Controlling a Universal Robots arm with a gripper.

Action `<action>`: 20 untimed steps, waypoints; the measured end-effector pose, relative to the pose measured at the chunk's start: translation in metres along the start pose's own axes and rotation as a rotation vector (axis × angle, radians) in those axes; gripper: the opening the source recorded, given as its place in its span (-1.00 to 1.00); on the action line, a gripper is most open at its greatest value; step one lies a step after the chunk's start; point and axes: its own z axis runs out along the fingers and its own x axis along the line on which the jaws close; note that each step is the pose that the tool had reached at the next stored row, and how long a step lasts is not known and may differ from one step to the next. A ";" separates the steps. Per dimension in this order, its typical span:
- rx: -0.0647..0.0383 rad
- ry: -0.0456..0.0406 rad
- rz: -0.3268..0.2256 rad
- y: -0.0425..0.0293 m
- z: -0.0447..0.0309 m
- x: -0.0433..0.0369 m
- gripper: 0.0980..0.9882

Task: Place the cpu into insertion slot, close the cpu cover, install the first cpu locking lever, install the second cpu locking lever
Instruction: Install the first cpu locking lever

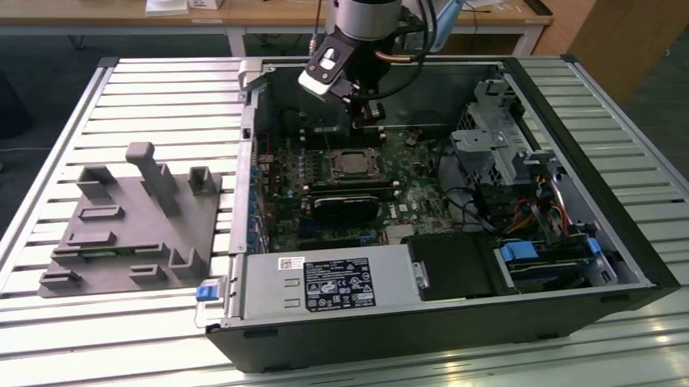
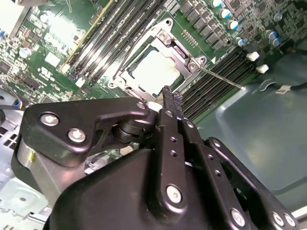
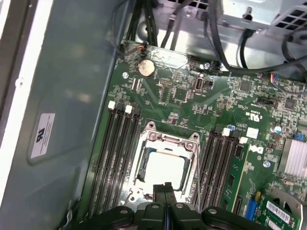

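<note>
A grey fixture block [image 1: 124, 222] sits at the exterior view's left on a slatted table [image 1: 64, 113], beside an open computer case [image 1: 431, 339] lying on its side with a power supply [image 1: 323, 286] along its lower edge. At mid-frame the cpu [image 1: 350, 164] lies flat in the insertion slot [image 3: 140, 168], its dull metal top facing up and its square edges running roughly in line with the case walls. The cpu cover [image 3: 168, 142] lies down around it as a shiny frame, with the chip's top showing through the cut-out. In the second wrist view, a thin metal lever [image 2: 220, 76] juts from one corner of the frame across the neighbouring memory slots [image 2: 211, 81]. The arm [image 1: 361, 20] drops in from the upper centre of the exterior view, its wrist upright. The gripper [image 1: 366, 109] points down into the case, just above the socket in the picture. Both wrist views show its two fingers pressed together and holding nothing, the tips close to the cover's rim. Whether they touch it cannot be told. Metal drive bays [image 1: 506, 137] and bundled cables fill the exterior view's right.
</note>
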 end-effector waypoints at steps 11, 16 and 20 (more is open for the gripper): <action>0.002 0.0011 -0.062 0.0000 0.0000 0.0000 -0.98; 0.003 0.0016 -0.095 0.0000 0.0000 0.0000 -0.98; 0.005 0.0023 -0.139 0.0000 0.0000 0.0000 -0.98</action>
